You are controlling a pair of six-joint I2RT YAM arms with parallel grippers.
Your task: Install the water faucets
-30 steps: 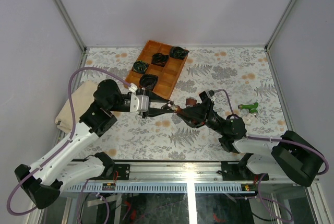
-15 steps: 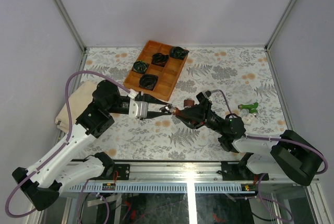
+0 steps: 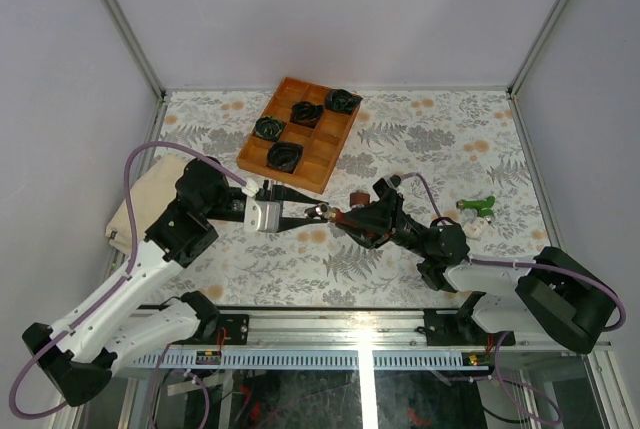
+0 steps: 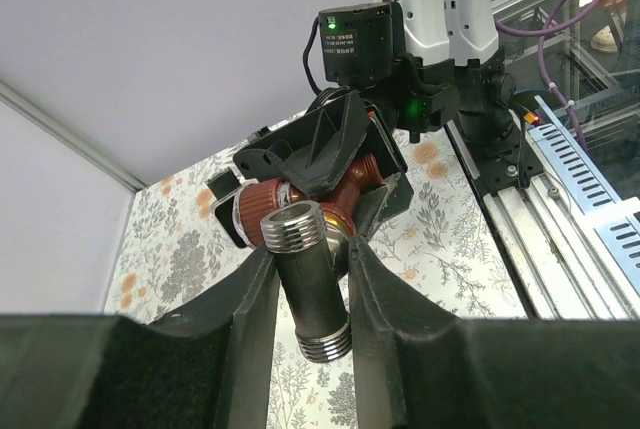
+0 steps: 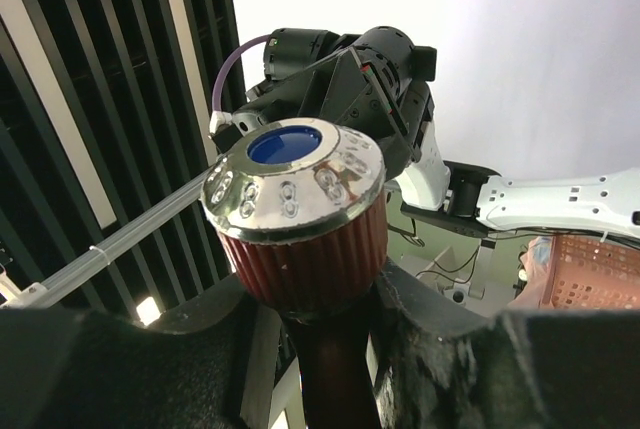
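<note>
Mid-frame the two arms meet. The left gripper (image 4: 310, 299) is clamped on the threaded pipe of the red-brown faucet (image 5: 300, 249), and the right gripper (image 5: 320, 339) grips below its knob. This is probably mid-assembly, and the next move calls for an aligned twist. The green faucet (image 3: 478, 205) lies right of centre. Pale walls (image 3: 300, 9) enclose a floral table (image 3: 430, 139), with a wooden tray (image 3: 330, 144) at upper centre.

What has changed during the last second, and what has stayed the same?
The left gripper and right gripper drifted a little leftward together. Nothing was grasped or released: left stays shut on the threaded pipe, right on the red-brown faucet. Green faucet and tray did not move.
</note>
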